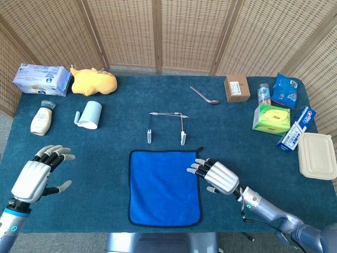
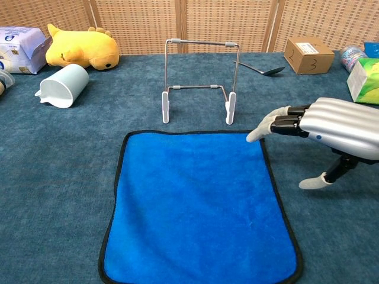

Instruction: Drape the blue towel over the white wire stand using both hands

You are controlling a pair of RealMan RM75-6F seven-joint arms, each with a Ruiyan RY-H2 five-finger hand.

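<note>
hands: two, left hand (image 1: 36, 176) and right hand (image 1: 218, 175)
blue towel (image 1: 164, 187): one
white wire stand (image 1: 167, 126): one
plush toy (image 1: 92, 81): one
cup (image 1: 89, 114): one
spoon (image 1: 204, 95): one
cardboard box (image 1: 236, 88): one
lotion bottle (image 1: 41, 119): one
lidded container (image 1: 317, 155): one

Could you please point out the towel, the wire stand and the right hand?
towel (image 2: 195, 207), chest view, middle of the blue cloth.
wire stand (image 2: 201, 41), chest view, top bar.
right hand (image 1: 216, 175), head view, back of the hand.
</note>
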